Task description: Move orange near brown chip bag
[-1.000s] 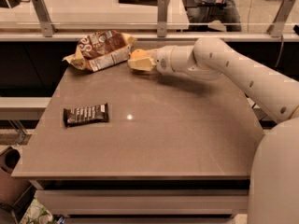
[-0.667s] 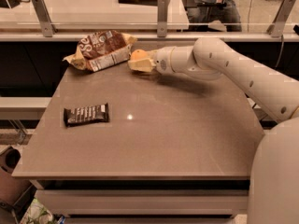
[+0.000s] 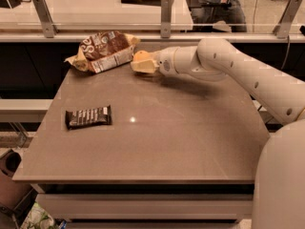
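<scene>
The brown chip bag (image 3: 102,51) lies wrinkled at the table's far left corner, with its white label facing up. The orange (image 3: 139,56) sits just right of the bag, and only its top shows between the pale fingers. My gripper (image 3: 142,64) reaches in from the right. It is opening around the orange, low over the table (image 3: 190,137), a short gap from the bag's right edge.
A small flat dark candy bar wrapper (image 3: 88,117) lies on the left part of the table. A railing with metal posts (image 3: 166,15) and a counter run behind the table's far edge. My white arm (image 3: 248,70) crosses the right rear of the table.
</scene>
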`<action>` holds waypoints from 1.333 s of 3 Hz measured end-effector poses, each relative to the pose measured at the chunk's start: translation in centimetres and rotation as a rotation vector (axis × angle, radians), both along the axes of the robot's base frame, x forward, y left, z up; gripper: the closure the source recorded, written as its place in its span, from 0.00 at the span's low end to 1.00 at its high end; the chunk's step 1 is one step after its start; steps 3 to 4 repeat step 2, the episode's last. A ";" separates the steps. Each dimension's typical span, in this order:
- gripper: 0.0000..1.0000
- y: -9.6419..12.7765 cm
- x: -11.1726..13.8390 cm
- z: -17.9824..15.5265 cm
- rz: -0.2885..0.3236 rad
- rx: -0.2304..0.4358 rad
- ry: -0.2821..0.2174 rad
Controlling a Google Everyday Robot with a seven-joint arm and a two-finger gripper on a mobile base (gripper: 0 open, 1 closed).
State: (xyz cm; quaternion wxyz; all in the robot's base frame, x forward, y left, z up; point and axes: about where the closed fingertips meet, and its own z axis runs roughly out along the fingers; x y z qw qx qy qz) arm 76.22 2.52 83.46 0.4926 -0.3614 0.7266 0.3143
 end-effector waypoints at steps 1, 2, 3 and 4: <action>0.12 0.3 0.0 -0.1 0.004 0.001 0.001; 0.00 0.6 -0.1 -0.1 0.008 0.001 0.003; 0.00 0.6 -0.1 -0.1 0.008 0.001 0.003; 0.00 0.6 -0.1 -0.1 0.008 0.001 0.003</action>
